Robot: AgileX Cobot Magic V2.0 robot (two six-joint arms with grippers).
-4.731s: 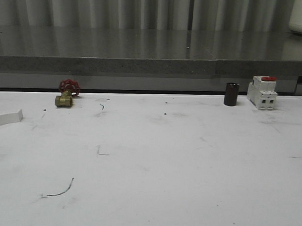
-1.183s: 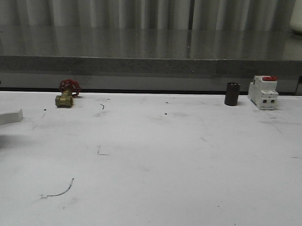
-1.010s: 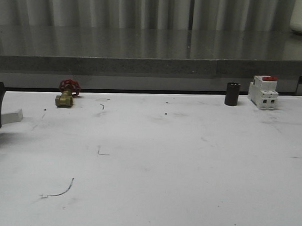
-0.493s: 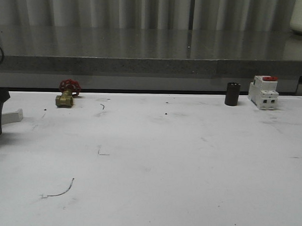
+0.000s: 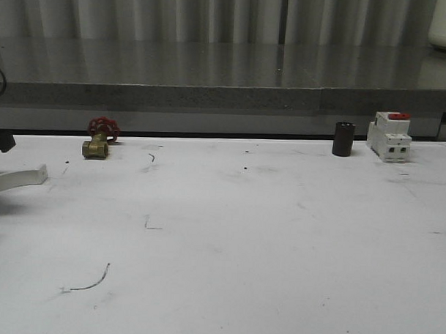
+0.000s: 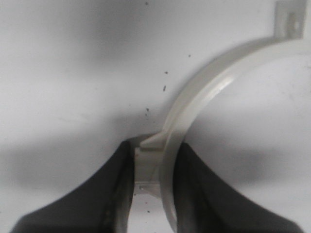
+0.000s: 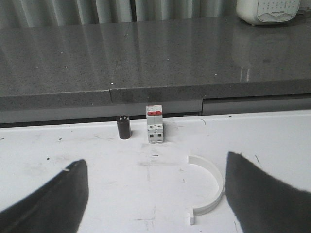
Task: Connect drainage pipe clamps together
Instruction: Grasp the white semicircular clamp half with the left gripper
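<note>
One white half-ring drainage pipe clamp [image 6: 194, 102] is pinched near one end between the dark fingers [image 6: 109, 189] of my left gripper [image 6: 154, 150], which is closing on it. Its arc curves away to a flat tab [image 6: 290, 19]. In the front view this clamp [image 5: 21, 178] pokes in from the left edge, resting on the table. The other clamp [image 7: 212, 187] lies flat on the white table, close to the inner side of one finger [image 7: 265, 194] of my right gripper [image 7: 155, 158]. That gripper is open and holds nothing.
A brass valve with a red handwheel [image 5: 99, 138] sits at the back left. A black cylinder [image 5: 343, 138] and a white-and-red breaker [image 5: 389, 136] stand at the back right, before a grey stone ledge [image 5: 225, 97].
My left gripper came in from the left and is closing on the clamp. The clamp's end now sits further right and its lower tab has left the front view.
</note>
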